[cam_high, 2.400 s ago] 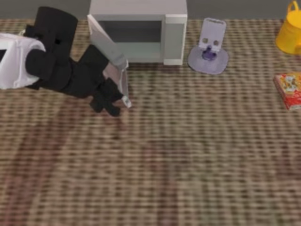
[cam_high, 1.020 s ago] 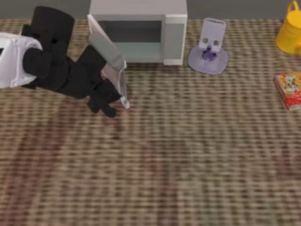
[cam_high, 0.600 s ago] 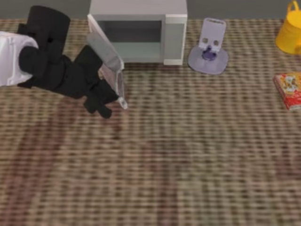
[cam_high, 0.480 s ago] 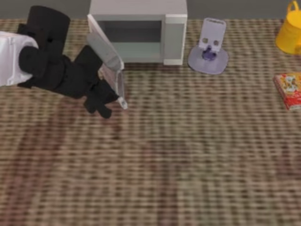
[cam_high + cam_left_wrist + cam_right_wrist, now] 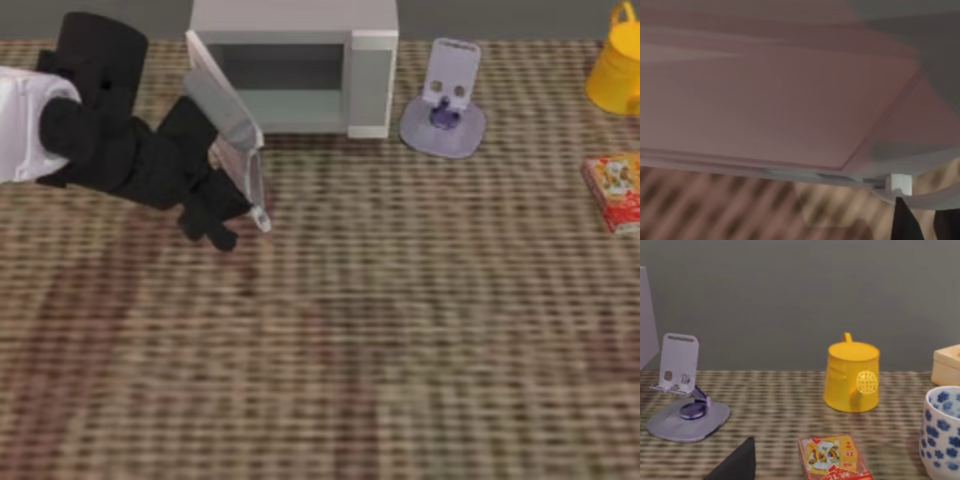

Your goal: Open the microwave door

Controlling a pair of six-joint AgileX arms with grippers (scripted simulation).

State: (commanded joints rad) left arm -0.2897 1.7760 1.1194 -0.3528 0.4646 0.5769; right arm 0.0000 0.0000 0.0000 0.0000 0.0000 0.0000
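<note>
Top view: the microwave [image 5: 295, 60] is seen at the desk's [image 5: 400, 350] back edge, its door [image 5: 225, 125] swung well out to its left, cavity exposed. The left pincer [image 5: 232, 215] is at the door's free edge; its grip cannot be told. Opening is judged nearly done.

microwave [image 5: 300, 60] back-left | phone stand [image 5: 445, 100] just right | card box [image 5: 615, 192] right edge

No readable text, brand or number is seen anywhere. A printed picture is carried by the red card box [image 5: 834, 458], but its lettering cannot be made out.
</note>
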